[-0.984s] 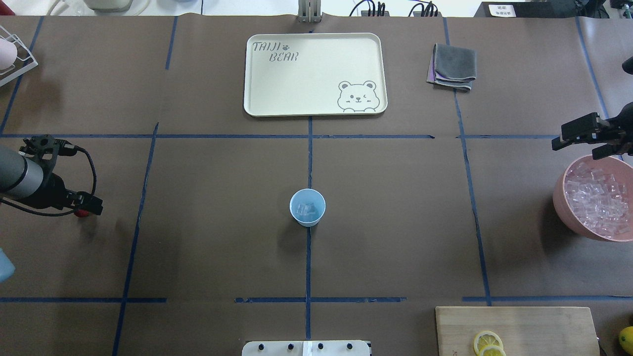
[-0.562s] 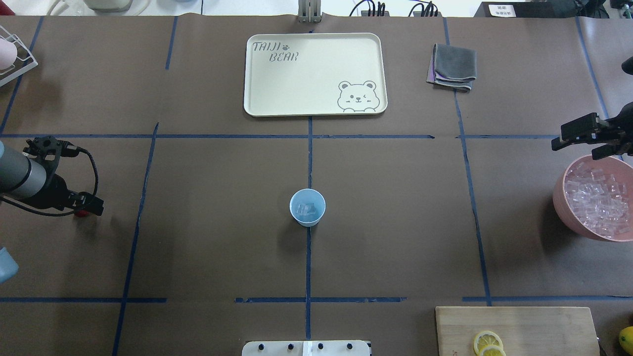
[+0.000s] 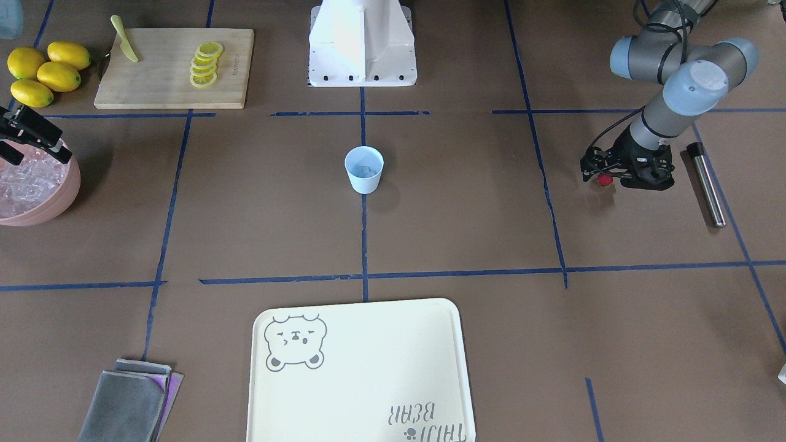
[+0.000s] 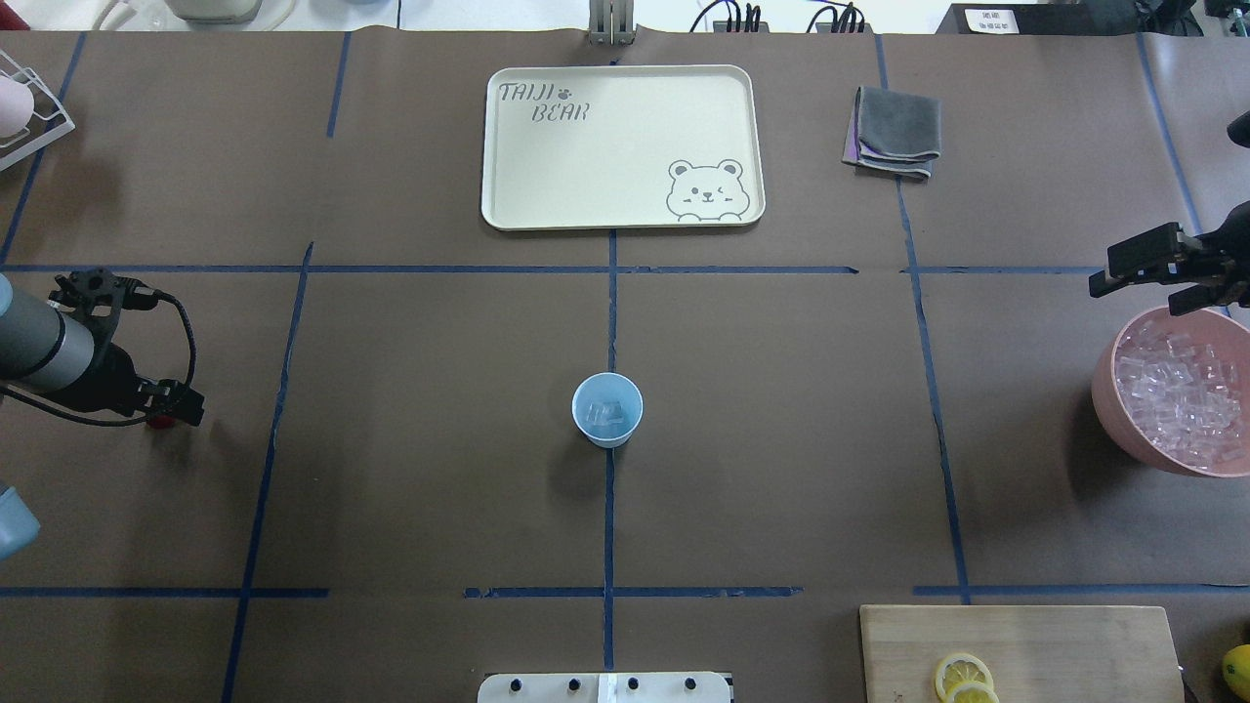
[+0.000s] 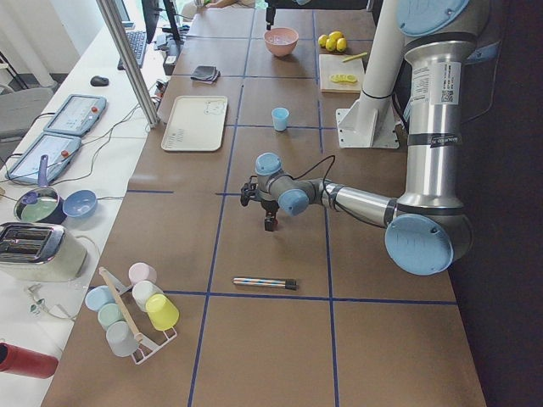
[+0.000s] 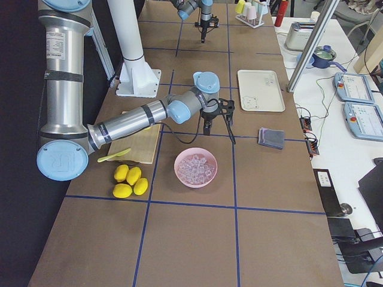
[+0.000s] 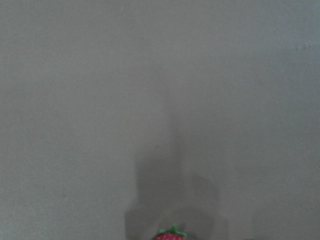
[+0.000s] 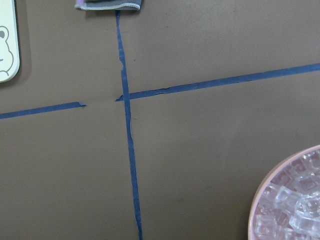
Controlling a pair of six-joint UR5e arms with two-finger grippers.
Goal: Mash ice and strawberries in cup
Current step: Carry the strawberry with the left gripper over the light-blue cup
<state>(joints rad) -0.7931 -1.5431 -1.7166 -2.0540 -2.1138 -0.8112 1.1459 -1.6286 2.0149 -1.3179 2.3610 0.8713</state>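
Observation:
The light blue cup [image 4: 606, 410] stands upright at the table's middle, with a few clear ice cubes [image 4: 605, 415] inside it. My left gripper [image 4: 168, 418] hovers low over the bare table far to the cup's left, just starting to close on a small red strawberry [image 3: 605, 180]. The berry's top shows at the bottom edge of the left wrist view [image 7: 170, 235]. My right gripper [image 4: 1133, 296] hangs at the far right over the rim of the pink bowl [image 4: 1108, 391], open with nothing between its fingers. More ice [image 4: 1177, 391] fills that bowl.
A cream bear tray [image 4: 508, 210] lies behind the cup, a folded grey cloth [image 4: 894, 132] to its right. A cutting board [image 3: 159, 80] carries lemon slices and a green knife, with whole lemons [image 3: 43, 73] beside it. A metal rod [image 3: 706, 184] lies near my left arm.
The left arm has shifted only slightly, with the strawberry not yet in its grip. The right arm and the cup have not moved.

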